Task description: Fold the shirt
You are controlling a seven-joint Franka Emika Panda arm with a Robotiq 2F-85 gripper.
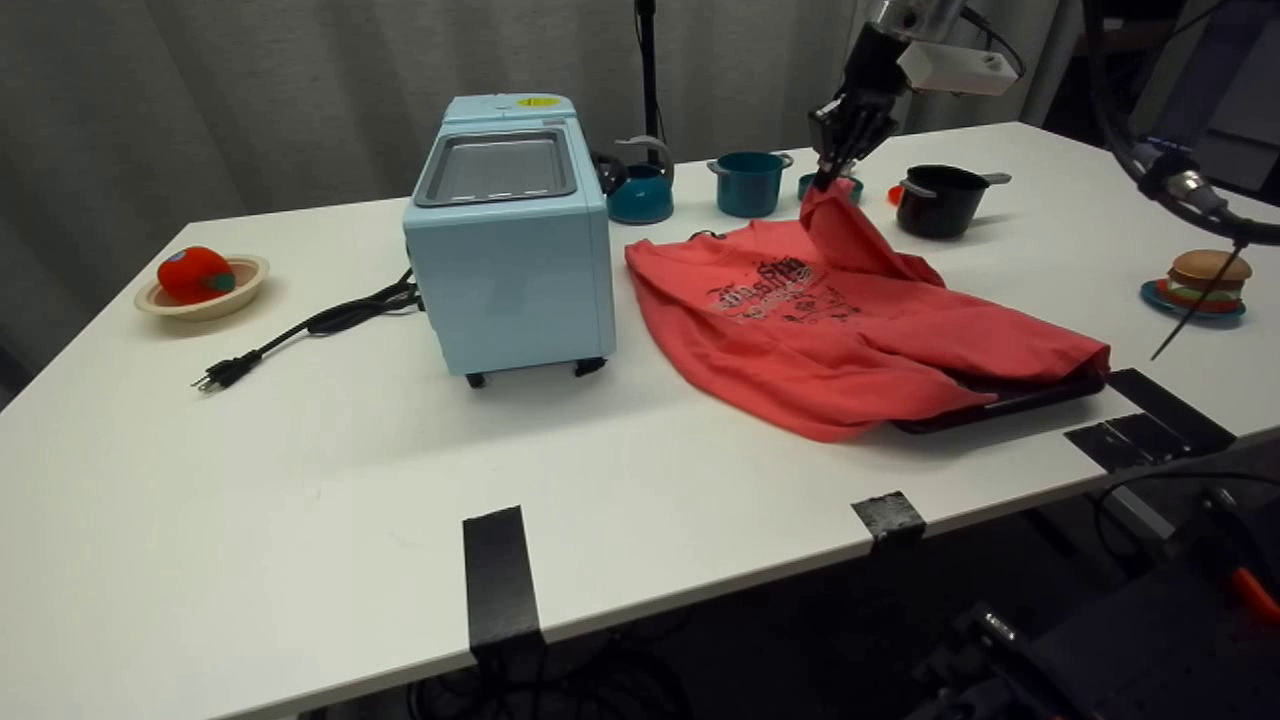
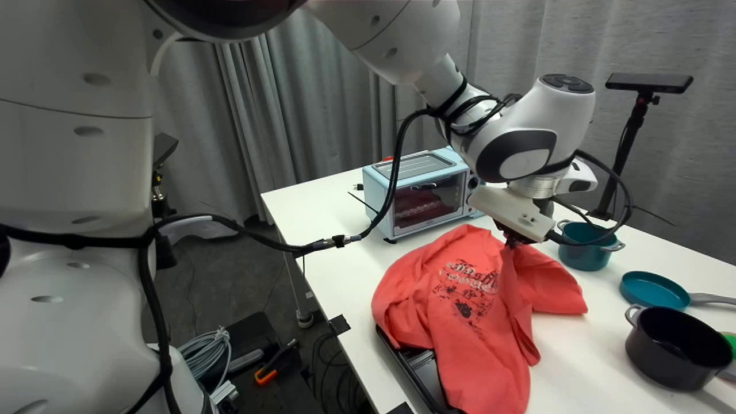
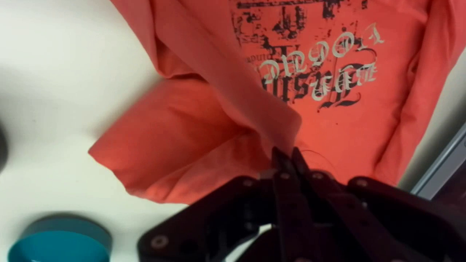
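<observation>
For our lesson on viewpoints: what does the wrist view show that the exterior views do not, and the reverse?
Only the wrist view: the two slim black fingertips of the jointed black gripper as separate pieces, side by side on a fold of the wrinkled coral-red cloth shirt.
Only the exterior views: in both, a flat black tray partly under the shirt and a slim black upright stand.
Shared: the gripper holding the shirt, its dark and pale print, and the white flat table.
</observation>
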